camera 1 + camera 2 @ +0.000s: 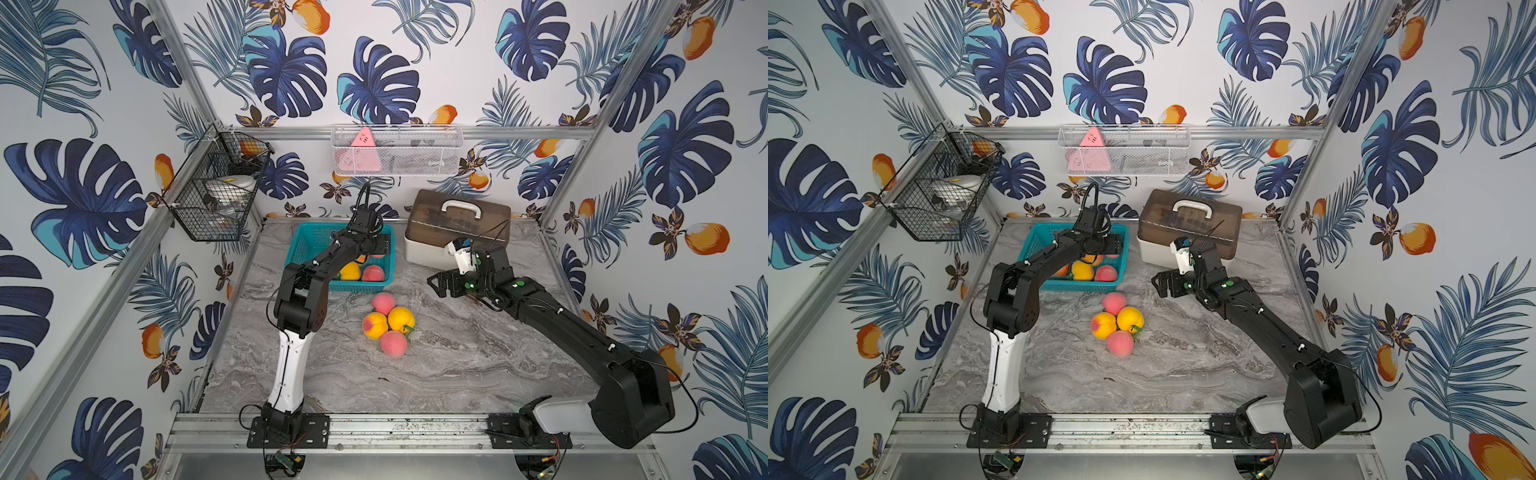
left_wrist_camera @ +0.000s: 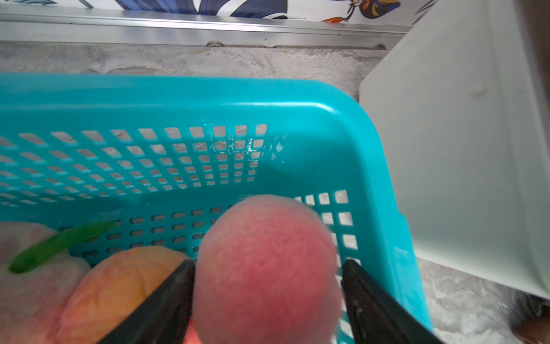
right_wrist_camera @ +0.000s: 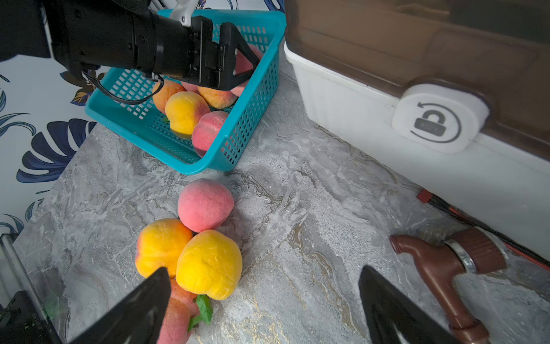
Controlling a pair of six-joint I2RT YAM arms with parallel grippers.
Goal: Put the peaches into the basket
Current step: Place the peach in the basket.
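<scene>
1. Both top views are bright and evenly lit – soft light from above, with only faint shadows under the peaches [image 1: 388,322] on the table [image 1: 478,361].
2. Left wrist view: the nearest peach [image 2: 265,268] is smeared and soft; the basket [image 2: 208,98] rim carries a pale highlight.
3. Right wrist view: crisp mid-frame – the right gripper [image 3: 263,269] is out of focus.

Rises with the left arm [image 1: 291,357] from its base to a high elbow, then slopes forward and down, left claw [image 2: 268,263] pointing downward with its fingers [image 2: 166,306] parted either side of a pink peach [image 2: 262,238]; hard to say whether pressing it. Stretches with the right arm [image 1: 582,328] low and long toward the middle, wrist bent, right claw [image 3: 264,268] spread wide, fingers [image 3: 393,309] well apart.
</scene>
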